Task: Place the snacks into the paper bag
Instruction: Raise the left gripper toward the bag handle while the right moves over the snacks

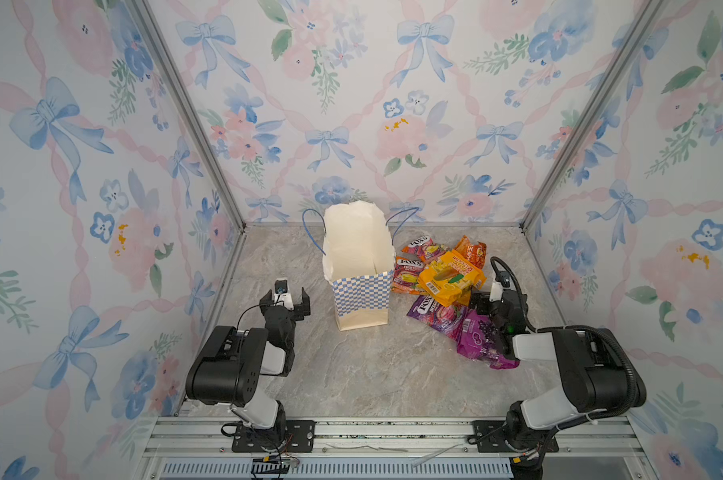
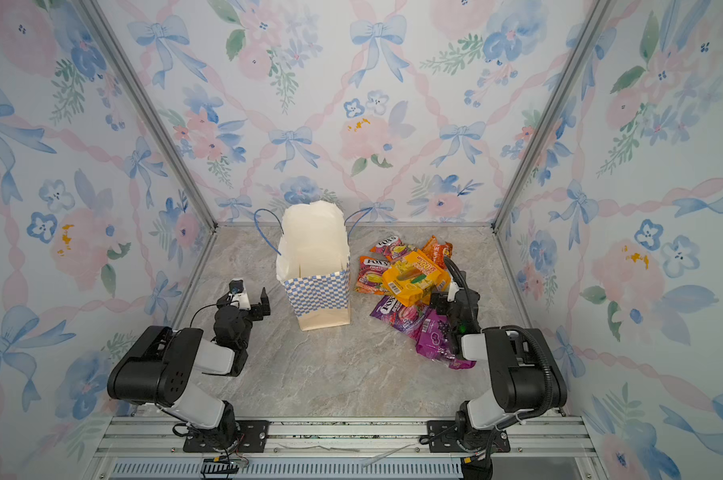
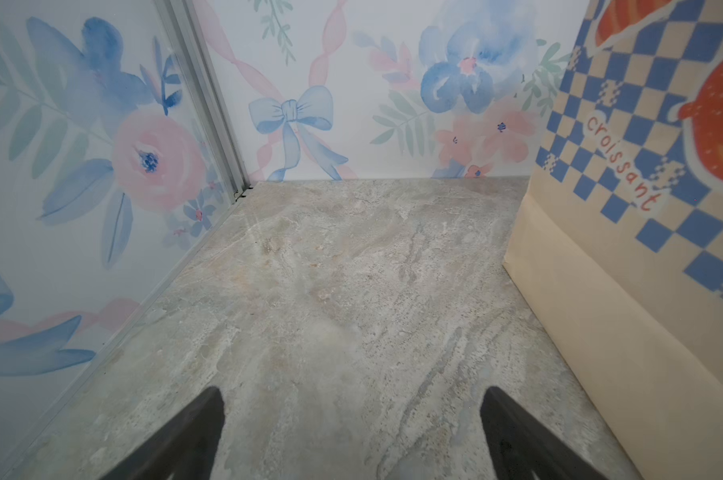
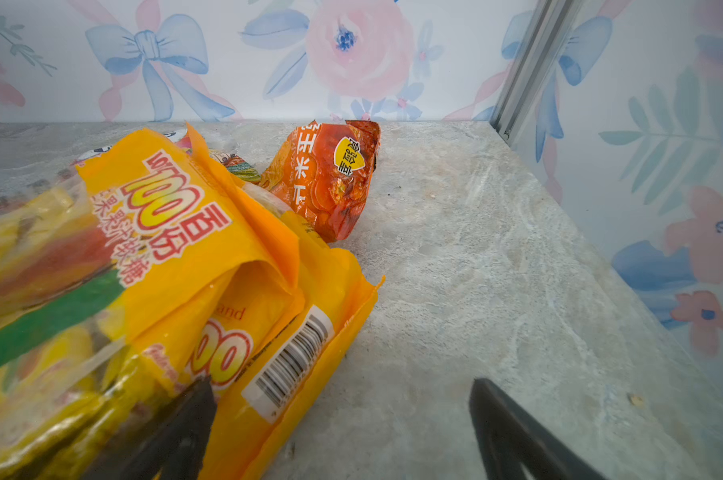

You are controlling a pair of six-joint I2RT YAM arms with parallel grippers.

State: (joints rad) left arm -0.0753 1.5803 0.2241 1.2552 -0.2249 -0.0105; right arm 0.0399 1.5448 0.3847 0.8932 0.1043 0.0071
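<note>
Right wrist view: right gripper (image 4: pixel 345 388) has its jaws spread wide and nothing between them. One finger overlaps the edge of the top yellow pack (image 4: pixel 173 232), the other is over bare table (image 4: pixel 497 249). Can't tell whether it's touching. My read: it's lined up to straddle that pack's edge for the first pick.

The snacks (image 1: pixel 447 282) are all in one overlapping heap just beside the paper bag (image 1: pixel 362 291), on the side the right arm serves, so reach is short. None are inside yet. The yellow packs lie flat on top, long axis slanting away from the bag, barcode end toward the gripper. The orange chip bag (image 4: pixel 326 178) is at the heap's far corner from the bag, propped up on its edge. The magenta grape pack (image 1: pixel 482 340) is partly under the right arm.

The left gripper (image 3: pixel 353 390) is on the bag's opposite side, near it, jaws apart and empty. Probably parked there to steady the bag if it gets knocked.

The bag stands upright, long axis vertical, mouth open upward, blue handles splayed out to both sides, clear of the opening.
</note>
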